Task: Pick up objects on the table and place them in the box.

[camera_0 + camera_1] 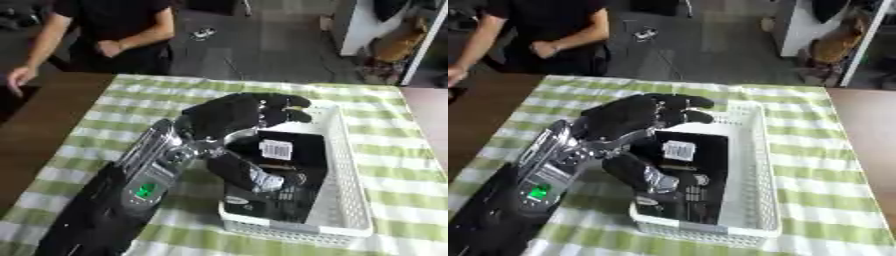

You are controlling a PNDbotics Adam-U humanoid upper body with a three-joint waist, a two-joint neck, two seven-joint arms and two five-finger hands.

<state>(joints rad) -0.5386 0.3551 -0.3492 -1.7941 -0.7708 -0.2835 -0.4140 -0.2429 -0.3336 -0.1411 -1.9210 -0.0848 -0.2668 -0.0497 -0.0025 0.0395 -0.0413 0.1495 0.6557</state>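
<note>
The black box (278, 172), flat with a white barcode label (276, 149), lies inside the white basket (346, 200), toward its left and near side. My left robot hand (236, 116) reaches over the basket's left rim, fingers stretched out nearly straight above the box's far end and thumb held in the air above its top face; the fingers do not press the box. My hand hides part of the basket's left wall and part of the box. Print on the box's near end is too small to read. Bare basket floor shows right of the box. The basket stands on a green-checked cloth on the bench, open cloth on all sides. My right robot hand appears in neither view.
</note>
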